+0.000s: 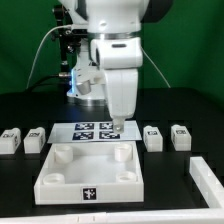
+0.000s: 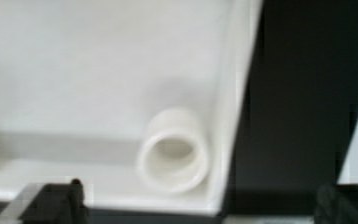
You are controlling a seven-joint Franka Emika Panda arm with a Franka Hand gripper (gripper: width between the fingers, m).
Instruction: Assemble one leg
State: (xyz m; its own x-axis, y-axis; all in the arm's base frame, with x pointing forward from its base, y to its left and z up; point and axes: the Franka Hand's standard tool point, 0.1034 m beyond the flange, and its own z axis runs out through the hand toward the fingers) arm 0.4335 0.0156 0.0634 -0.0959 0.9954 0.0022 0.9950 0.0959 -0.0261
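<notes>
With fingers spread and empty, the two-finger gripper (image 1: 117, 124) hung above the large white square panel's (image 1: 60, 180) far edge, the nearest small white marker-faced plastic leg (image 1: 153, 137) lying apart, just lower right of it.

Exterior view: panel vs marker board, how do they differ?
The panel is thick, with raised walls and round corner sockets; the marker board is a thin flat sheet. The panel shows one tag, on its front wall; the marker board shows several on top. The panel sits nearer the camera, the marker board just behind it. Both are white and rest on the black table.
</notes>
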